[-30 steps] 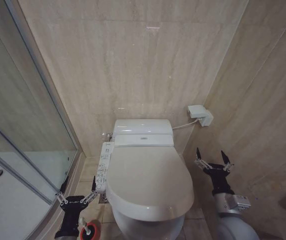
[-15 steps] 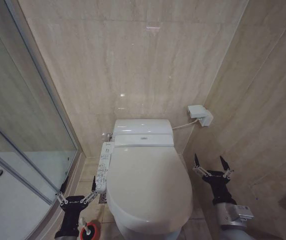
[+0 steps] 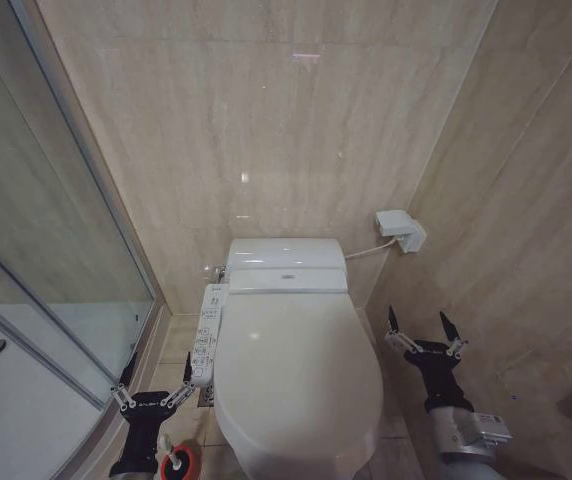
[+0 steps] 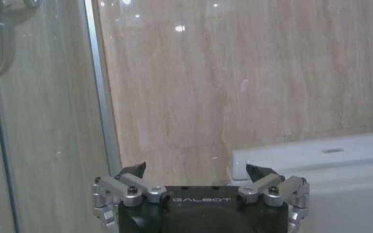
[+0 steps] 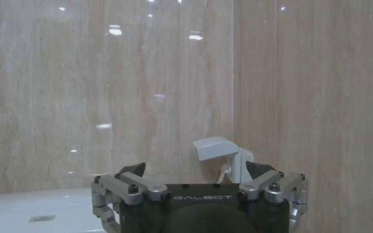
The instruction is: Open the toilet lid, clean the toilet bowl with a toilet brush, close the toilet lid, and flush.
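Note:
The toilet lid is a glossy white oval lying over the toilet bowl, which it hides. My left gripper is open and empty, low beside the toilet's button panel. It appears open again in the left wrist view, facing the tank. My right gripper hangs open and empty on the toilet's other side, near the wall, and is also seen open in the right wrist view. The red holder stands on the floor by my left arm, which mostly hides the toilet brush.
A glass shower screen and white shower tray close off the left. Tiled walls stand behind and to the right, with a white wall box and its cable beside the tank. Floor room on either side of the toilet is narrow.
The lid's front edge now reaches lower in the head view, while tank and wall stay put. My right gripper has shifted slightly. The left gripper has not moved.

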`<state>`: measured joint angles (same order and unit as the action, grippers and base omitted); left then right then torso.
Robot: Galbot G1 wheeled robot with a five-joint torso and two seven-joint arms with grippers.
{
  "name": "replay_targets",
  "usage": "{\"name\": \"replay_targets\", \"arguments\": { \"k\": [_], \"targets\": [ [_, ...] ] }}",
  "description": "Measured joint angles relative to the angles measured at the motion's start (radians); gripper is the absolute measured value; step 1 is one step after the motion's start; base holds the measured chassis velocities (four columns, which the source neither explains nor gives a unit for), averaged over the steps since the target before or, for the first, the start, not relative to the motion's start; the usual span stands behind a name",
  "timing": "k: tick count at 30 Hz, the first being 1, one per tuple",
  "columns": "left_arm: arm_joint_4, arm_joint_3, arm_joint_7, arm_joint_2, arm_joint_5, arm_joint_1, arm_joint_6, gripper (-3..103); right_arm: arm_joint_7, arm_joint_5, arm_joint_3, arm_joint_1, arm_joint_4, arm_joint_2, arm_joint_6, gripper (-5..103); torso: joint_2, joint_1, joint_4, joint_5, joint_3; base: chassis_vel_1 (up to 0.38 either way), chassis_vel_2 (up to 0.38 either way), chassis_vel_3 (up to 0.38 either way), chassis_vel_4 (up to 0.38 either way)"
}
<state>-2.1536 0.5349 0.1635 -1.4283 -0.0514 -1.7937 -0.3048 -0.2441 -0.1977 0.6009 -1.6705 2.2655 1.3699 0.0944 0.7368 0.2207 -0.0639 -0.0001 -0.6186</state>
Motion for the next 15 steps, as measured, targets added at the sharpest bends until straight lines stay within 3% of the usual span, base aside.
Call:
{"name": "replay_targets", "arguments": {
  "k": [15],
  "targets": [
    [0.000,0.000,0.000,0.000,0.000,0.000,0.000,100,-0.001,0.000,-0.002,0.017,-0.015,0.006,-0.005,100,0.000,0.000,0.0000,0.0000,0.000,0.000,0.000,0.000,0.000]
  ]
}}
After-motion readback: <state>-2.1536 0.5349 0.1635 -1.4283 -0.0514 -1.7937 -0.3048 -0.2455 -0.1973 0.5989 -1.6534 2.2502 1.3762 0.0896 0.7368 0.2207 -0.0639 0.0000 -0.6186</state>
